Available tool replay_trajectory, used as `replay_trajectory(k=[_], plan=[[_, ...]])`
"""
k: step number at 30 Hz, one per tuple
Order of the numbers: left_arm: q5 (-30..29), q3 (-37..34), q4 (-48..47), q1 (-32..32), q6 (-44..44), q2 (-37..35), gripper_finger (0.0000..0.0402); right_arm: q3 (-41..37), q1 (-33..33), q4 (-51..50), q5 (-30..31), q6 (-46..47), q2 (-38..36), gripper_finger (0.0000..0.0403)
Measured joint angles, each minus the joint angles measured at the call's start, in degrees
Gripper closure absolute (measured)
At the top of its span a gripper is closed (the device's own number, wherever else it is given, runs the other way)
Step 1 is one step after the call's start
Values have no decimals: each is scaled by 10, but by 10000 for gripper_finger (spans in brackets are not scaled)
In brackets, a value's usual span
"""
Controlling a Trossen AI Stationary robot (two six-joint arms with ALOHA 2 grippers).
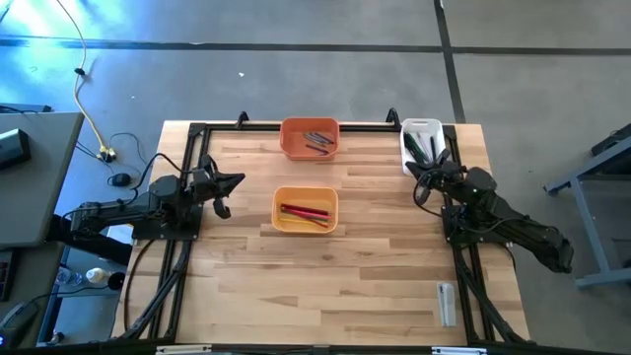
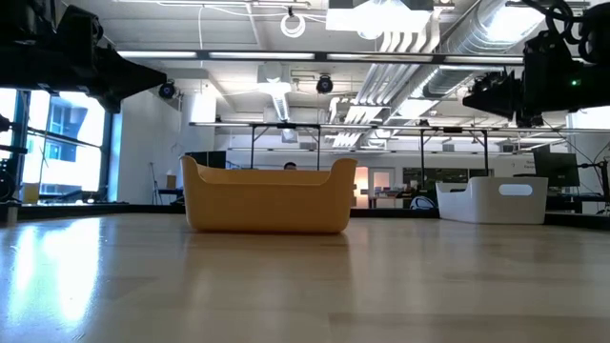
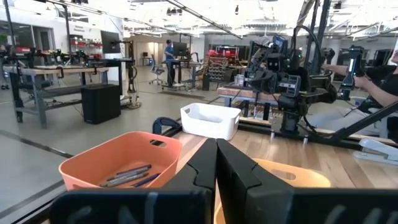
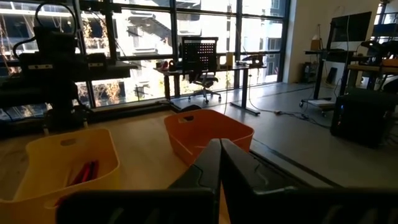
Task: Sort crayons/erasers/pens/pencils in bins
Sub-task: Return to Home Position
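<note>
The surface [image 1: 375,247] carries an orange bin [image 1: 292,146], yellow bin [image 1: 278,212] and white bin [image 1: 422,125]. Every stick I see lies in one: coloured pencils [image 1: 306,211] in yellow, dark pens [image 1: 419,148] in white, so sorting looks finished. My left tool [image 3: 216,152] and right tool [image 4: 220,152] are pinched together, empty.

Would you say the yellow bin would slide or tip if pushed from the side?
The yellow bin probably slides rather than tips: it sits low and wide on the smooth wooden table. It looks light, holding only a few coloured pencils.
</note>
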Motion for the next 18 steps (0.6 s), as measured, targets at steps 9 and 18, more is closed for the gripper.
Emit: replay_trajectory(k=[9, 18], plan=[[0, 0, 0, 0, 0, 0, 401, 0, 0, -23, 0, 0, 0, 403], [0, 0, 0, 0, 0, 0, 401, 0, 0, -34, 0, 0, 0, 403]])
